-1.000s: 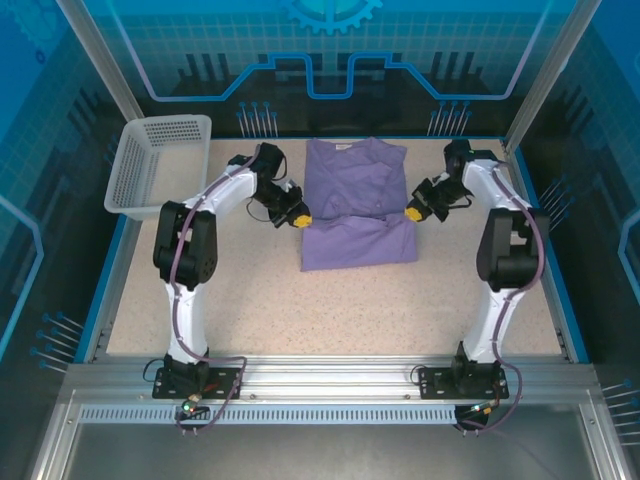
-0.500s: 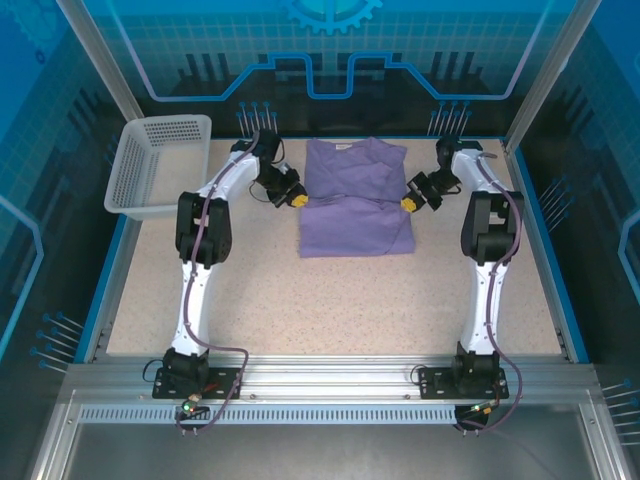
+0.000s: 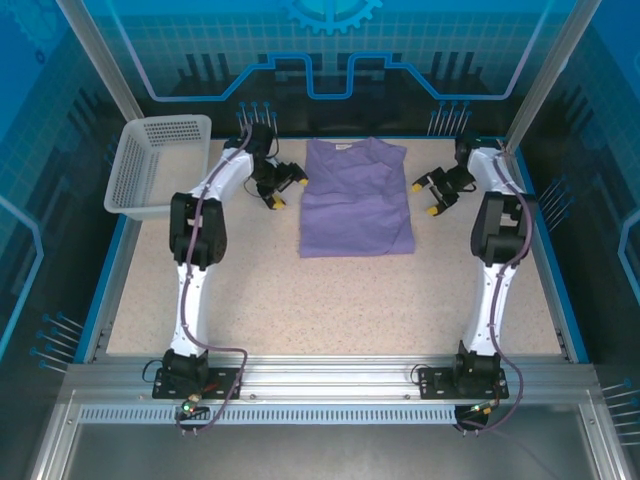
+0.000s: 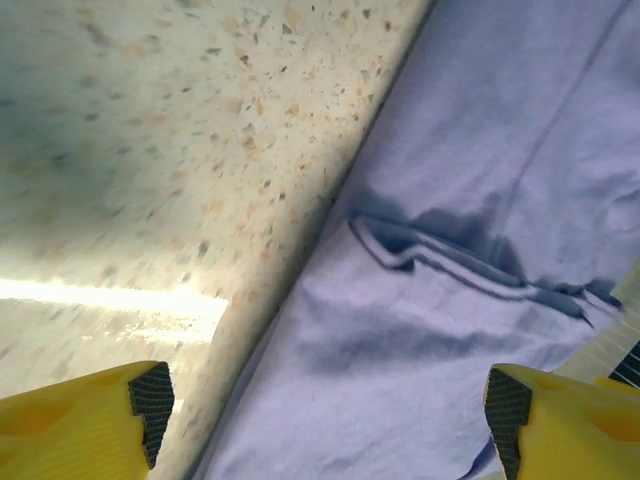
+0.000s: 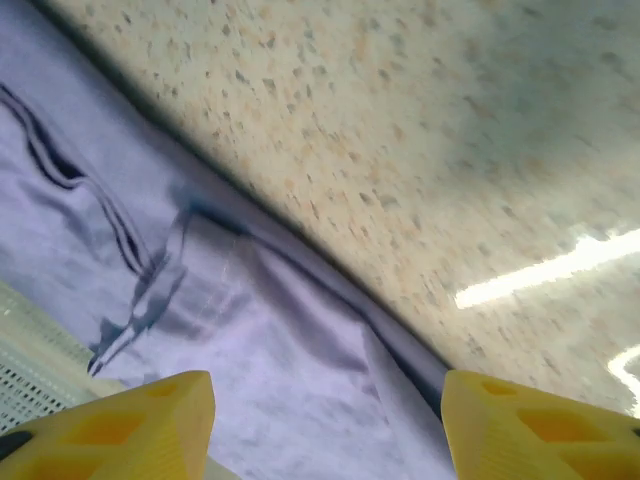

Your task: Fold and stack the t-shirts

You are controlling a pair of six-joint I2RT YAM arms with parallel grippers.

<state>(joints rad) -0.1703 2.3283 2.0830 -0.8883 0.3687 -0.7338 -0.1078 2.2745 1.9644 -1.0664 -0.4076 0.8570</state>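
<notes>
The lavender t-shirt (image 3: 356, 200) lies flat at the back middle of the table, doubled over into a rough rectangle, its white neck label at the far edge. My left gripper (image 3: 288, 190) is just off its left edge, open, yellow fingertips apart with nothing between them. In the left wrist view the open gripper (image 4: 320, 420) hangs over the shirt's (image 4: 450, 200) edge and a hemmed fold. My right gripper (image 3: 425, 199) is open beside the shirt's right edge. The right wrist view has the open gripper (image 5: 328, 430) above the cloth (image 5: 200, 330) border.
A pale mesh basket (image 3: 160, 165) stands at the back left corner of the table. Speckled tabletop (image 3: 330, 310) stretches between the shirt and the arm bases. Blue raised edges and metal posts bound the table.
Both grippers, shut on the shirt's sides, carried cloth toward the back, then opened, let go and drew outward. The shirt now lies as one flatter rectangle.
</notes>
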